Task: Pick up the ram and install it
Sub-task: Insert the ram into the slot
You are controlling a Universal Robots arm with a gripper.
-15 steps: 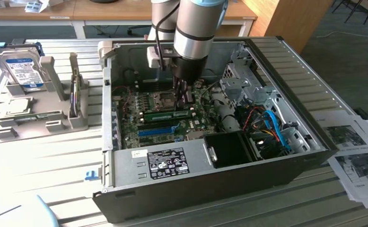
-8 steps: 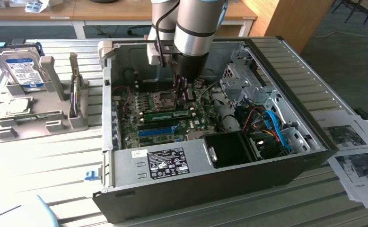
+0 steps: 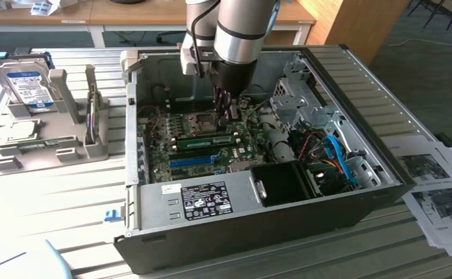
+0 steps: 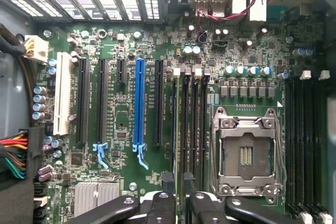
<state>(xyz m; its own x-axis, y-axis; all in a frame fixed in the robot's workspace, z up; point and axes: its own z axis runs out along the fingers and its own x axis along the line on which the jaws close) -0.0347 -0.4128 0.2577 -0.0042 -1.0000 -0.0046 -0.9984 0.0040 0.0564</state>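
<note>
The arm reaches down into an open computer case (image 3: 241, 238) that lies on its side on the bench (image 3: 56, 221). The gripper (image 3: 226, 118) hangs just above the motherboard (image 3: 160, 168), over the area by the empty CPU socket (image 3: 204, 122).

The ram (image 3: 207, 140) stands on edge in a memory slot, between the CPU socket and the blue slot (image 3: 191, 161). Its green face and dark chips are turned toward the exterior view. It sits lower than the gripper and does not touch it.

In the wrist view the gripper (image 4: 177, 190) is partly open. Its two dark fingertips (image 4: 164, 203) stand a little apart, and nothing is clamped between them. They sit above the black memory slots (image 4: 195, 124) that run beside the CPU socket (image 4: 247, 153). The ram cannot be made out among those slots. Beyond them lie the blue slot (image 4: 139, 103), a white slot (image 4: 63, 93) and a ribbed heat sink (image 4: 97, 195). A bundle of coloured wires (image 4: 13, 153) sits at the edge of the board.

Inside the case, a labelled power supply (image 3: 203, 197) fills the near corner. Blue cables (image 3: 342, 160) curl on the exterior view's right. Outside the case, on the exterior view's left, a grey holder (image 3: 32, 154) carries a hard drive (image 3: 26, 87) standing upright. Printed sheets (image 3: 435, 186) lie on the bench on the exterior view's right
</note>
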